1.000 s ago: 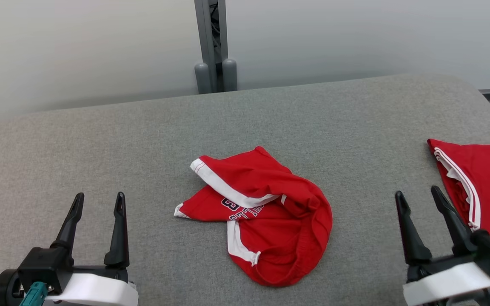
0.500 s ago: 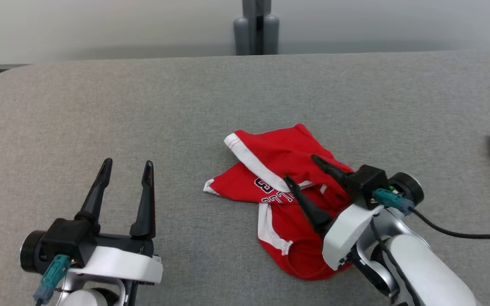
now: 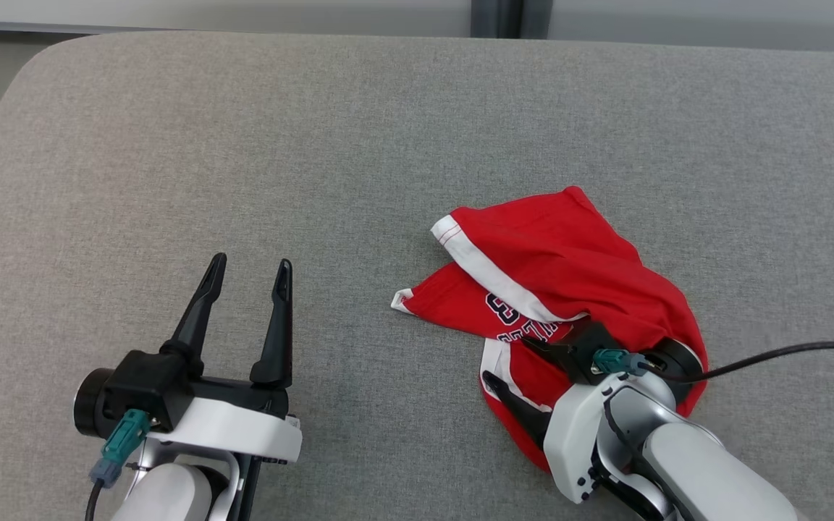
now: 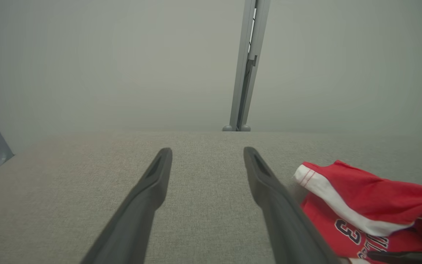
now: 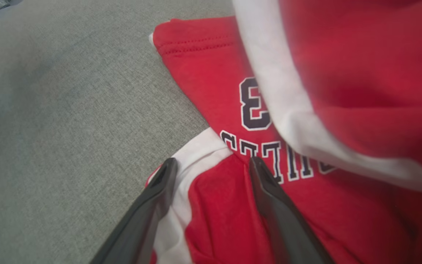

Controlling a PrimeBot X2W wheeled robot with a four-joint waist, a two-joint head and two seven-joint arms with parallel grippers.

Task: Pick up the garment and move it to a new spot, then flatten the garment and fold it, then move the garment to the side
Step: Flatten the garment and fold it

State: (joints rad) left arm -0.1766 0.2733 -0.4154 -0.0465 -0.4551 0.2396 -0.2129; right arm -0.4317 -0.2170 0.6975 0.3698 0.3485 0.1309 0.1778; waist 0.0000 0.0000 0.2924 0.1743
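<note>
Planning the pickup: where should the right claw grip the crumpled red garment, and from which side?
Grip the white hem at the near left corner of the red garment, from the robot's side. That edge lies free and the open right claw sits over it; the bunched middle looks harder to pinch.

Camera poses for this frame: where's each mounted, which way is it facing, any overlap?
Head: on the robot's head, looking down at the grey surface and red garment; left pincer and right pincer show.
Left wrist: on the left wrist, looking low across the surface toward an upright post; own open fingers, garment at right.
Right wrist: on the right wrist, close on the garment's white trim, own fingers apart over it.
Shared: all three see the printed 3.
</note>
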